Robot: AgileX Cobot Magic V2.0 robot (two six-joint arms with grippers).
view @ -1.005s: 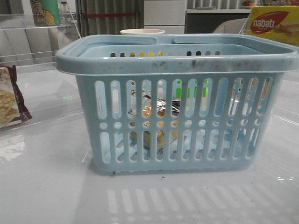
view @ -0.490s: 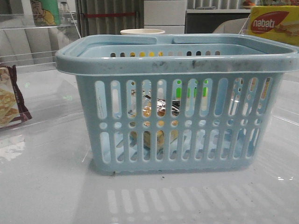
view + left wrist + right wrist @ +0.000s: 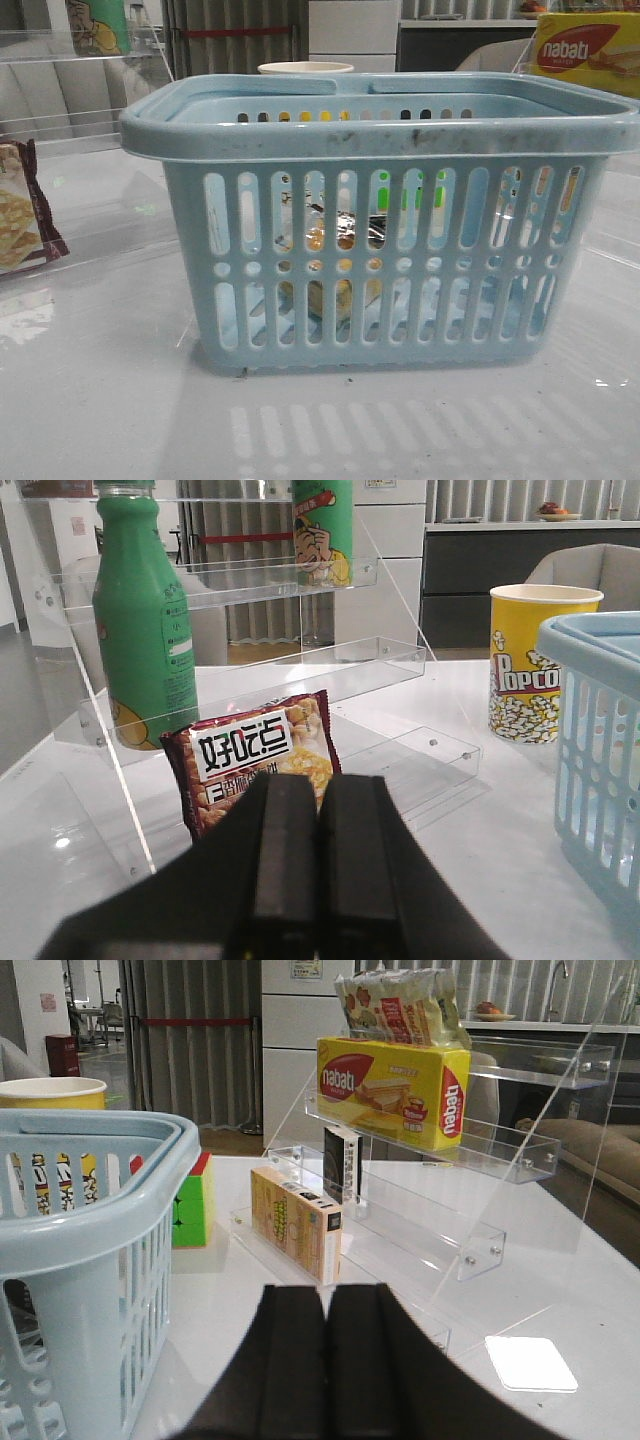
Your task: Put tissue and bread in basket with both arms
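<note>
Ahead of the left jaws a cracker packet (image 3: 258, 765) and acrylic shelf (image 3: 300, 690) block passage; ahead of the right jaws, bare surface (image 3: 420, 1300) lies between basket (image 3: 90, 1250) and display rack (image 3: 440, 1190).

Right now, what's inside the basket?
Through the basket's front slots: the bread, golden-brown in a clear bag. The wall hides most of the inside, so I cannot see any tissue.

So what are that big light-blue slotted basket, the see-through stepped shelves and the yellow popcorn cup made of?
The light-blue slotted basket looks like moulded plastic, matte and scuffed, with dark marks on its thick rim. The see-through stepped shelves seem to be clear acrylic: glossy, sharp-edged, joined with small screws. The yellow popcorn cup is probably printed paper, judging by its rolled pale rim, though that is less certain.
</note>
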